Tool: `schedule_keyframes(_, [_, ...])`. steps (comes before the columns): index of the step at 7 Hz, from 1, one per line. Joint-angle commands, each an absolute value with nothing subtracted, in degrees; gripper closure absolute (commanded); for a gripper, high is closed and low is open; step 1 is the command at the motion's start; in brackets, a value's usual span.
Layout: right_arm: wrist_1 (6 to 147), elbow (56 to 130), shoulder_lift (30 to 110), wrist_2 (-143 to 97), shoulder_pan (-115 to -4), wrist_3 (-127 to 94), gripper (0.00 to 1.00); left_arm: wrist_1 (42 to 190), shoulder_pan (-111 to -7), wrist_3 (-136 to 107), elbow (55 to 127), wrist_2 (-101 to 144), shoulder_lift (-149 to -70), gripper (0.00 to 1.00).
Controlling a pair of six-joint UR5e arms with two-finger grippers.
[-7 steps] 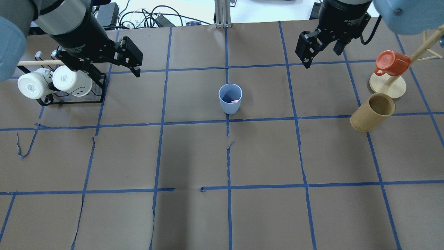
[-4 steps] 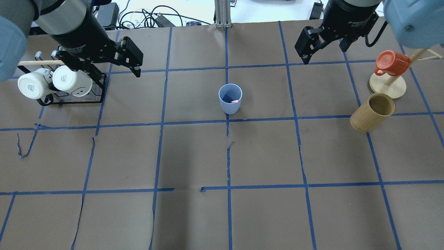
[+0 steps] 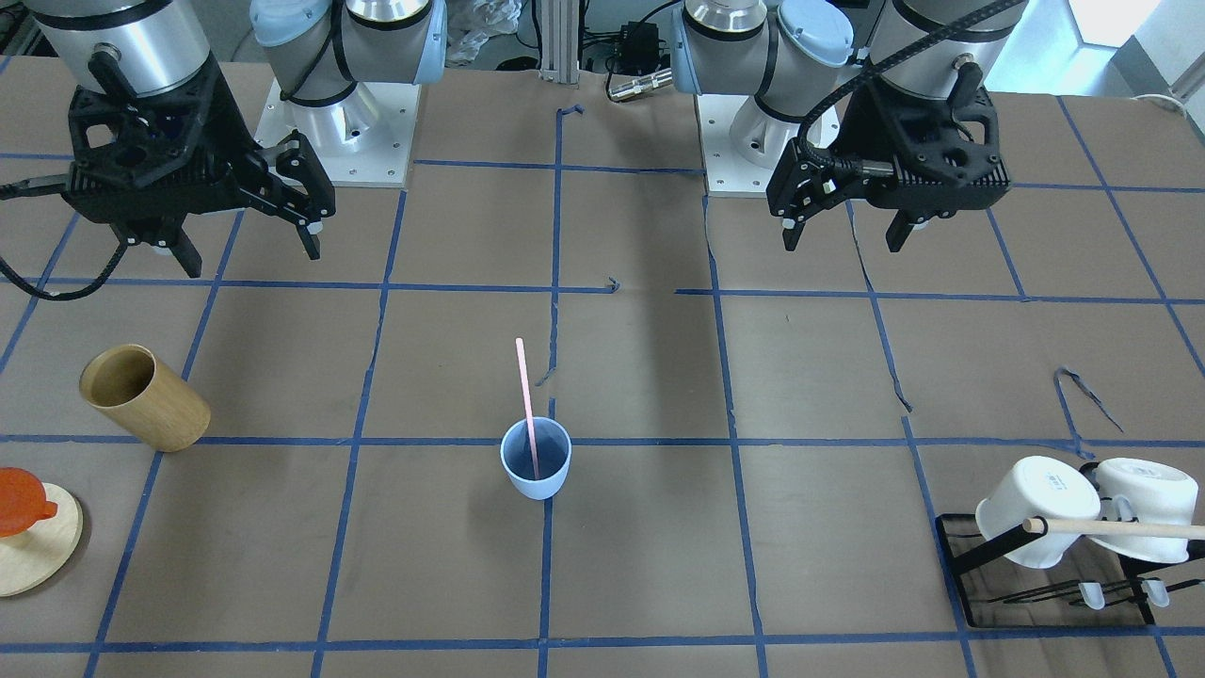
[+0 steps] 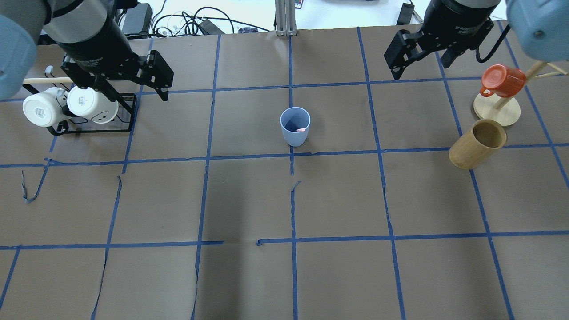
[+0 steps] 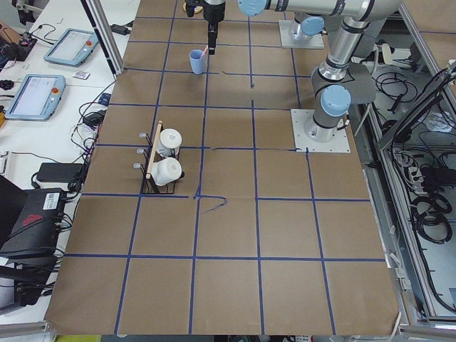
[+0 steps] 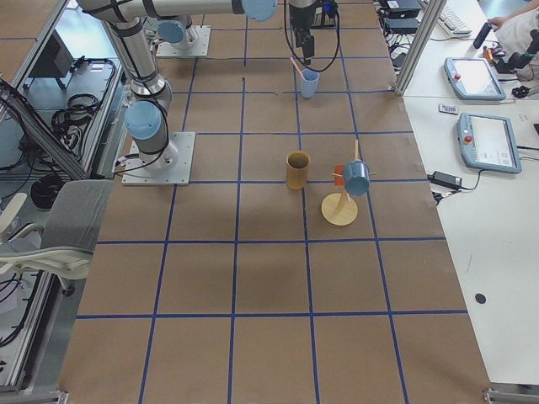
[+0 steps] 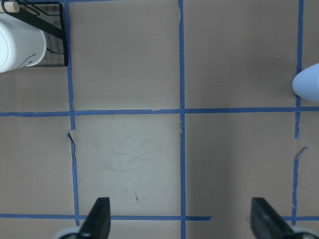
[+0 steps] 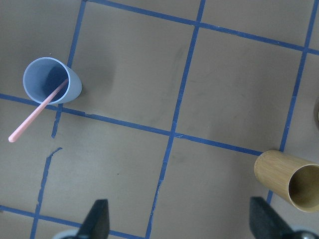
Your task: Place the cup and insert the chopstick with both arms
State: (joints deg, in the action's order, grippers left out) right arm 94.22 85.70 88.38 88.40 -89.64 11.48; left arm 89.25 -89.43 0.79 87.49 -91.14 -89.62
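Observation:
The light blue cup [image 4: 294, 126] stands upright near the table's middle, also seen in the front view [image 3: 537, 461] and the right wrist view [image 8: 50, 82]. The pink chopstick [image 3: 526, 405] stands in it, leaning on the rim and sticking well out [image 8: 37, 112]. My left gripper [image 4: 135, 93] is open and empty, high above the table, well to the left of the cup [image 3: 843, 240]. My right gripper [image 4: 420, 66] is open and empty, high and to the right of the cup [image 3: 252, 256]. The left wrist view shows the cup's edge [image 7: 306, 84].
A tan wooden cup [image 4: 478, 144] stands at the right, next to a wooden mug tree [image 4: 497, 109] holding an orange mug [image 4: 502, 81]. A black rack [image 4: 95, 129] with two white mugs [image 4: 66, 106] and a wooden rod [image 3: 1111, 527] sits at the left.
The right gripper has moved right and toward the top of the overhead view. The left gripper has shifted a little left. The cup and the chopstick have not moved.

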Motion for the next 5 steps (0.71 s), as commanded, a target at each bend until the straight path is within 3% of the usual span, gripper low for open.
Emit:
schedule_keyframes(1, [94.22, 85.69, 88.42, 87.54, -89.56, 9.23, 0.0, 89.3, -89.21, 0.62, 87.28, -90.18, -90.09, 0.0])
schedule_keyframes(5, [93.43, 85.61, 90.26, 87.63, -89.91, 1.43, 0.0, 93.95, -89.12, 0.09, 83.59, -90.0, -91.84, 0.0])
